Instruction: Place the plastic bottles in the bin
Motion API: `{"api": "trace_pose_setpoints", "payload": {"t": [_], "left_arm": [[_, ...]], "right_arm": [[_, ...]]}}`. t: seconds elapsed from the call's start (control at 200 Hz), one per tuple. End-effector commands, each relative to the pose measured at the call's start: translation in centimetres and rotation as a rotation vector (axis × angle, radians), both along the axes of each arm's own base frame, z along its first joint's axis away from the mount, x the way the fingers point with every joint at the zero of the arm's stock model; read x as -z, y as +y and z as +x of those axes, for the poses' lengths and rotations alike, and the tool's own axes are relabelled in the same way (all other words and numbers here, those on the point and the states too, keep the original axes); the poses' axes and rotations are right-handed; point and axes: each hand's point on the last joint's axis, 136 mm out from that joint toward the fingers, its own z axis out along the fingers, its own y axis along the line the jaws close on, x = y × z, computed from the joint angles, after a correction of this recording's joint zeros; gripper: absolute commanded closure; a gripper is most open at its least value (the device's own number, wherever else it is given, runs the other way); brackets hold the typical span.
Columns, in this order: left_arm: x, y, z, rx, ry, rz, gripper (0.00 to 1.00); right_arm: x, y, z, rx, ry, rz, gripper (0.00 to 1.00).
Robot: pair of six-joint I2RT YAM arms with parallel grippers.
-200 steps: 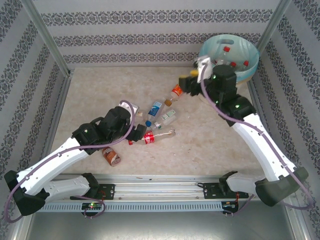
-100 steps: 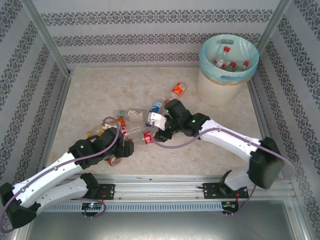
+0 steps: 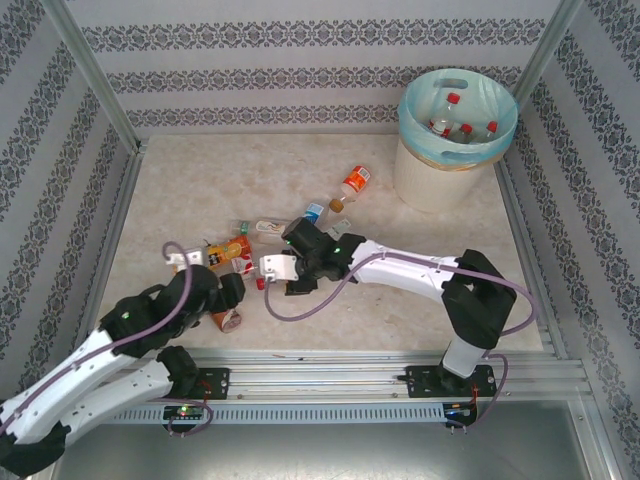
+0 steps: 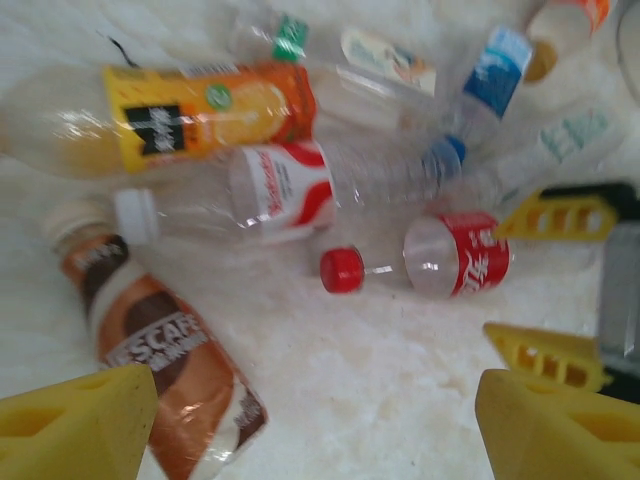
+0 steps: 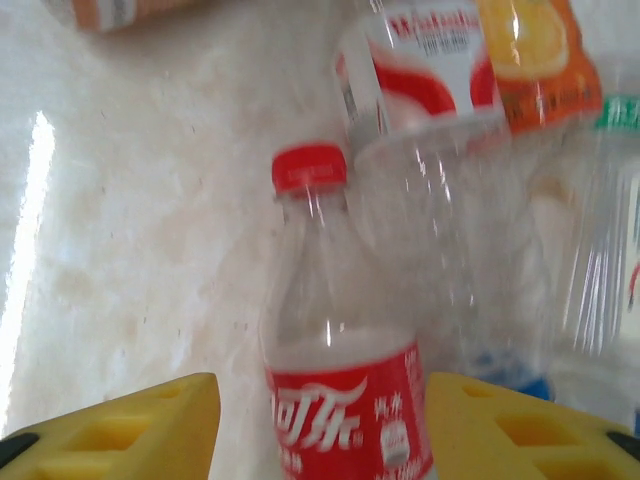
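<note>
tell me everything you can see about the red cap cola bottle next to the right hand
The cola bottle is small, clear plastic and looks empty, with a red cap on and a red label with white script round its lower half. It lies on its side on the pale table, cap pointing away from the right hand, whose open yellow fingers stand either side of the label, not closed on it. A red-and-white bottle lies close alongside; whether they touch is unclear.

bottle pile (image 3: 232,250): centre of table (image 3: 200,180) | bin (image 3: 430,185): far-right corner, more bottles (image 3: 452,122) inside
</note>
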Motion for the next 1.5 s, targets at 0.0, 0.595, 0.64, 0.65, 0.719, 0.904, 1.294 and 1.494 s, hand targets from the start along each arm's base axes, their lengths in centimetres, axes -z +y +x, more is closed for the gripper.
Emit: {"api": "trace_pose_setpoints", "payload": {"t": [0.0, 0.595, 0.64, 0.65, 0.719, 0.904, 1.294, 1.494], "left_arm": [[-0.6, 3.8, -0.8, -0.132, -0.037, 0.058, 0.17], [-1.1, 6.0, -1.7, -0.153, -0.086, 0.085, 0.16], [-1.0, 6.0, -1.8, -0.152, -0.088, 0.089, 0.16], [-1.0, 6.1, -1.8, -0.152, -0.089, 0.091, 0.16], [-0.9, 6.2, -1.8, -0.156, -0.092, 0.1, 0.16], [-0.9, 6.2, -1.7, -0.147, -0.094, 0.111, 0.16], [-0.9, 6.1, -1.7, -0.135, -0.105, 0.112, 0.15], [-1.5, 5.7, -1.2, -0.124, -0.13, 0.103, 0.15]], "right_arm": [[0.6, 1.5, -0.3, -0.047, -0.052, -0.035, 0.49], [5.2, 5.8, 0.8, -0.055, -0.09, -0.154, 0.46], [5.6, 5.8, 0.7, -0.06, -0.078, -0.158, 0.47], [5.7, 5.8, 0.6, -0.06, -0.075, -0.159, 0.48], [6.2, 5.8, 0.4, -0.067, -0.062, -0.169, 0.51], [7.3, 5.8, 0.8, -0.066, -0.065, -0.203, 0.5], [7.6, 5.3, 1.0, -0.073, -0.069, -0.27, 0.58], [4.5, 4.8, 0.6, -0.062, -0.066, -0.268, 0.71]]}}
